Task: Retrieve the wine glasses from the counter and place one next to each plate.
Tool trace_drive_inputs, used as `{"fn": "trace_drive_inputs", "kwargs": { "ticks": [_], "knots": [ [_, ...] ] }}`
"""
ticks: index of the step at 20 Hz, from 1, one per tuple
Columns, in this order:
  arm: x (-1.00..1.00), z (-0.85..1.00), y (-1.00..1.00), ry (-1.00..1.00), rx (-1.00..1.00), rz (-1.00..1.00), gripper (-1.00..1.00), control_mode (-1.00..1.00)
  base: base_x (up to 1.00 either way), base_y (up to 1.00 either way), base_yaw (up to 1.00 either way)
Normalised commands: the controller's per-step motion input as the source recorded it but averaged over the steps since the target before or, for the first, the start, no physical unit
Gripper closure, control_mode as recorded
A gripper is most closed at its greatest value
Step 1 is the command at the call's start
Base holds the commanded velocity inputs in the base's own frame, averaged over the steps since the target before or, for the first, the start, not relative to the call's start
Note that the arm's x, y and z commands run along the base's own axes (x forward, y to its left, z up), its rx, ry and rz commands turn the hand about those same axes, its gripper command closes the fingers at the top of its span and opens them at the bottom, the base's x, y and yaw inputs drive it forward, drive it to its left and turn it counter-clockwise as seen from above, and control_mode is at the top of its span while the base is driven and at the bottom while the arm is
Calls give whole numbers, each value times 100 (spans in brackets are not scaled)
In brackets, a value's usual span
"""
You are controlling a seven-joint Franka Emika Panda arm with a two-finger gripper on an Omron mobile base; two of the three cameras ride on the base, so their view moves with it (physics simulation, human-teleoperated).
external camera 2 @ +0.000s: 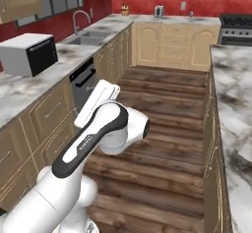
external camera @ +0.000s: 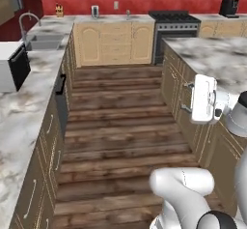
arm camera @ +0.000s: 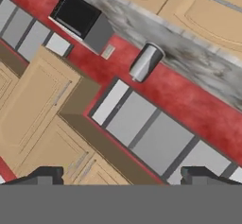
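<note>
while apart, fingers (arm camera: 120, 176) toward red wall, steel canister (arm camera: 145, 62), black appliance (arm camera: 82, 21)

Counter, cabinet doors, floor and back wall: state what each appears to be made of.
Counter: polished marble or an imitation, white-grey with dark and golden veining. Cabinet doors: light tan wood, smooth, with framed panels and silver handles. Floor: dark wooden planks with visible grain and seams. Back wall: red, mottled, likely painted plaster; the render leaves that open.
</note>
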Motion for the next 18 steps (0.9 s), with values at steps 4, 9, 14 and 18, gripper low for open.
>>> {"fn": "trace_drive_inputs", "kwargs": {
  "ticks": [4,9,14,18],
  "knots": [
    [0,0,0,0,0,0,-100,100,100,-1,0],
    [0,0,0,0,0,0,-100,100,100,0,0],
    [0,0,0,0,0,0,-100,100,100,0,0],
    [0,0,0,0,0,0,-100,100,100,0,0]
  ]
}}
